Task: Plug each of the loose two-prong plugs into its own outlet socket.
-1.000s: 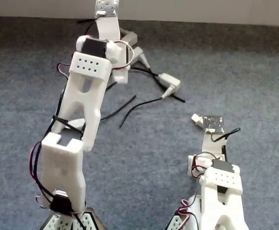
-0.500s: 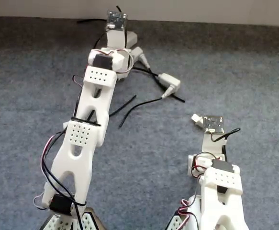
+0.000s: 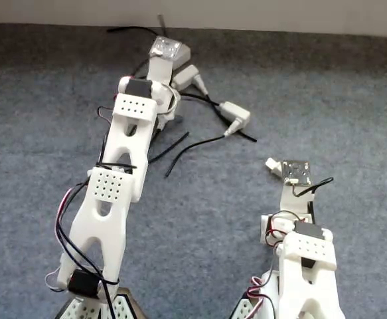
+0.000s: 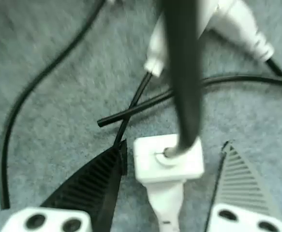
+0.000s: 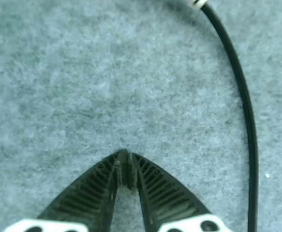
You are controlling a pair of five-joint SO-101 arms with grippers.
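Left gripper (image 4: pixel 173 147) is spread wide, low over the grey carpet (image 3: pixel 352 100) up by its far edge, that arm stretched right out from the near left corner. Sitting between the jaws is a white connector (image 4: pixel 167 162), a square block with a narrower stem pointing back toward the wrist; whether it's a plug or a socket, I can't tell. The dark finger (image 4: pixel 99 179) has its tip just beside the block and the pale finger (image 4: pixel 237 179) stands clear on the other side, so nothing is pinched. A thick black cable (image 4: pixel 182 72) stands up out of the face of the block, and thinner black leads cross on the carpet just beyond it.

A second white plug (image 3: pixel 192 76) lies just beside that wrist. An angled white plug (image 3: pixel 236 116) rests farther toward the middle of the carpet, a black lead trailing from it.

Right gripper (image 5: pixel 126 169) is pressed together, tips meeting, holding nothing, down over bare carpet near the near right corner. A thin black wire (image 5: pixel 242 111) runs past beside it, not touching.
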